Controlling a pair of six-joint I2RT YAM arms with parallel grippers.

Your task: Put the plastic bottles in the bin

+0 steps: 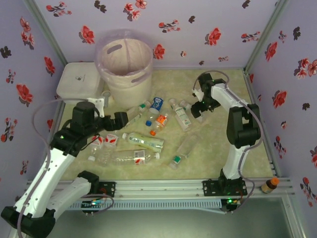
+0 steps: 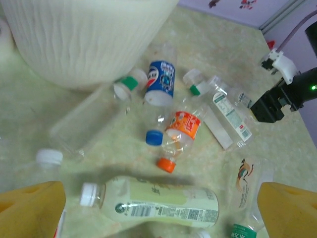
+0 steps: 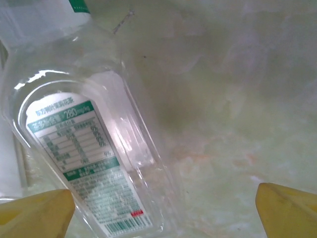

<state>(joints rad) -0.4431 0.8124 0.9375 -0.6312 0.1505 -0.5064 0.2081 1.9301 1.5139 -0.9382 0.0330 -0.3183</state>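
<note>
- Plastic bottles point(image 1: 148, 141) lie scattered on the table point(image 1: 208, 158), in front of the bin point(image 1: 126, 84).
- Right gripper point(image 3: 166, 210) gapes wide over a green-labelled bottle point(image 3: 84, 163), gripping nothing.
- Left gripper point(image 2: 161, 210) gapes wide above a pale-green bottle point(image 2: 163, 201).

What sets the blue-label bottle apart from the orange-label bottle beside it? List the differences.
Label: the blue-label bottle wears blue and white; the orange-label bottle wears orange. Cap: blue on the first, orange on the second. Place: the blue-label bottle lies nearer the bin. Both are clear, capped, and lying on their sides.
</note>
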